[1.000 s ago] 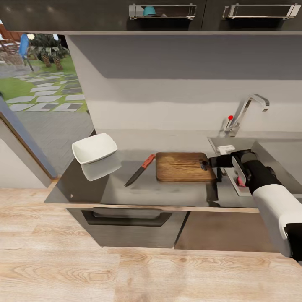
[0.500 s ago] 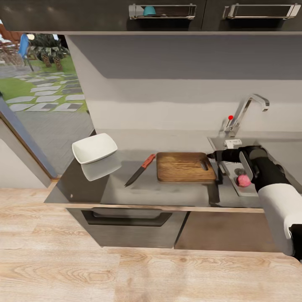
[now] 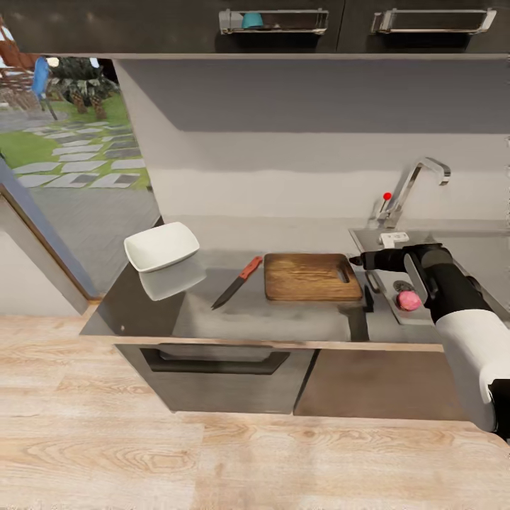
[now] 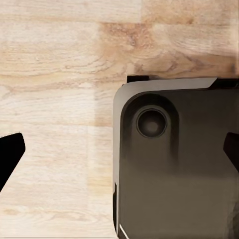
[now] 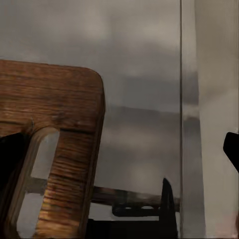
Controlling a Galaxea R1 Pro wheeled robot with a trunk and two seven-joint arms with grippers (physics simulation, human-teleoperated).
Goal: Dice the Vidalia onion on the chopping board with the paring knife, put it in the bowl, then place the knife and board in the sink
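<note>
One chopping board [image 3: 309,277] lies flat on the table [image 3: 283,315], a brown wooden rectangle with rounded corners, visible grain and one slot handle at the end nearest the sink [image 3: 453,265]. Taking the board as landmark: one paring knife [image 3: 236,283] lies just off its far end from the slot, apart from it, its red-orange handle nearer the board's back corner and its dark pointed blade angled away toward the table's front edge. One bowl [image 3: 162,247], white, glossy and square-rimmed with rounded corners, sits beyond the knife, well apart from the board, near the table's end. The table is smooth grey steel that mirrors the bowl and the wall.

On the slot side of the board is the one stainless-steel sink, with one angular chrome faucet [image 3: 414,183] and a red knob [image 3: 387,196] behind it. One small round pinkish thing, the onion [image 3: 409,300], rests in the recessed steel section just beside the board's slot end.

The right hand [image 3: 359,261] is at the board's slot-end back corner; in the right wrist view the wooden slot [image 5: 35,174] is close below, with dark fingertips [image 5: 231,149] set apart and nothing between them. In the left wrist view the left hand's fingertips [image 4: 10,152] also stand wide apart, over wood-plank floor [image 4: 55,74] and a dark rounded robot part [image 4: 174,164].
</note>
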